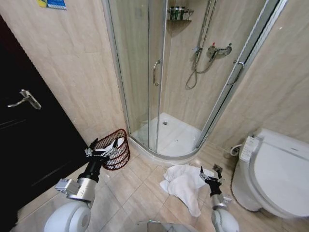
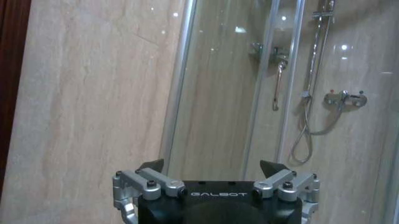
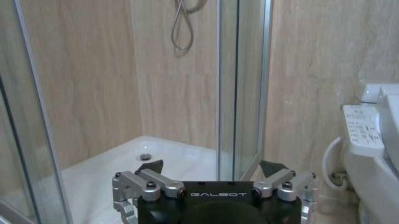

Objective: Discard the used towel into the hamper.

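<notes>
1 towel (image 1: pixel 182 184) — crumpled, floor-flat.

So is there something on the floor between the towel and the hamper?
Nothing visible. Bare floor tiles lie between the towel and the hamper. The left gripper hangs in front of the hamper, open.

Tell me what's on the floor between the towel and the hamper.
Bare tile, nothing else: in the head view the white towel lies crumpled beside the right claw, and the floor runs clear across to the hamper, where the left claw hovers.
</notes>
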Robot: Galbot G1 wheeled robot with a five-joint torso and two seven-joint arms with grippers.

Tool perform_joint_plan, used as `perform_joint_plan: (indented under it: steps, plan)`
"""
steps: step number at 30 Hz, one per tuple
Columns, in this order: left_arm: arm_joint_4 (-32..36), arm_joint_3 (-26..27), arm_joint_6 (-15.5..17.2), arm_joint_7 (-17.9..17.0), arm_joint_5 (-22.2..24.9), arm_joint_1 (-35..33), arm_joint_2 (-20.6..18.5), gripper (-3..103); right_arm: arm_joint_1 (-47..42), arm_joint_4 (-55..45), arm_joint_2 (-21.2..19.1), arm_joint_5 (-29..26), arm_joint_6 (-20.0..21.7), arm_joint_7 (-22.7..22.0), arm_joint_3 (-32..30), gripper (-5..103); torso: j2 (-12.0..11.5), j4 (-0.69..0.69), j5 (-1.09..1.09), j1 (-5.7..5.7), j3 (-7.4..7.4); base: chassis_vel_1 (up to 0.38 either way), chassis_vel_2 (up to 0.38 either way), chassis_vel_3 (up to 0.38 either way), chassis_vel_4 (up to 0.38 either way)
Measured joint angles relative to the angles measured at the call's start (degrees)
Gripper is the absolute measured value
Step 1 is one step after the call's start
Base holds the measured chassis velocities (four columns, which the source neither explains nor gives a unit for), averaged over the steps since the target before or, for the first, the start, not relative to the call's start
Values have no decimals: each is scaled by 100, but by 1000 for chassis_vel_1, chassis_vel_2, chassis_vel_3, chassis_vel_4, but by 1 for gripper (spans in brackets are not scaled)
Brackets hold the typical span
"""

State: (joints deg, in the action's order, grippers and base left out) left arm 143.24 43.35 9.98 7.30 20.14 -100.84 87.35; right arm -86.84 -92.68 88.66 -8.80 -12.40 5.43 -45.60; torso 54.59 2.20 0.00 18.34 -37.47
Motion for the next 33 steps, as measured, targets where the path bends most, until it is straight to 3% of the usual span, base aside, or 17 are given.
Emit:
perform_joint_plan:
  steps: [17,33]
  plan:
    - [0,0,0,0,0,0,0,100,225,455,172,37,-147,30,151,100,-398,0,0,-178,218,0,0,0,0]
    - [0,0,0,0,0,0,0,100,511,1692,-52,-196,74,439,323,100,-819,0,1,-363,454,0,0,0,0]
